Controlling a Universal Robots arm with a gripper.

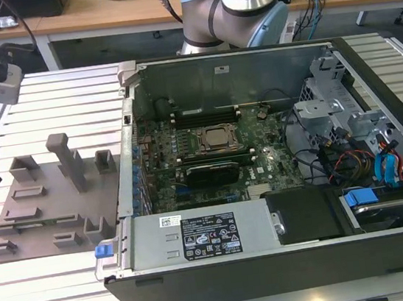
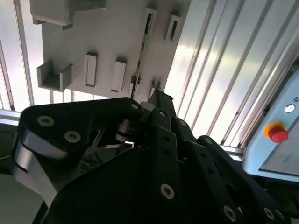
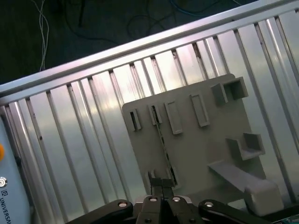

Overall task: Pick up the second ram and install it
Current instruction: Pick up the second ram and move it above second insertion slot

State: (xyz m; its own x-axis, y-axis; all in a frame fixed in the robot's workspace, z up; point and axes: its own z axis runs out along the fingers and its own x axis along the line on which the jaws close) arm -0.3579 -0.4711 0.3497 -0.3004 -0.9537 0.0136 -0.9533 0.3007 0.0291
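Pick-up step: the empty tool [image 3: 161,184], pinched narrow, hovers over the ram stick [image 3: 163,144] standing edgewise in the grey tray [image 1: 53,207] at the exterior view's left; gripping it needs wider fingers.

Below my gripper [image 3: 161,181]: grey flat fixture plate [image 3: 196,154], low raised pockets, one tall grey post [image 1: 65,159] sticking up. ribbed aluminium table [image 3: 93,140] around it lies open. black computer case [image 1: 276,267] walls it off, exterior view's right.
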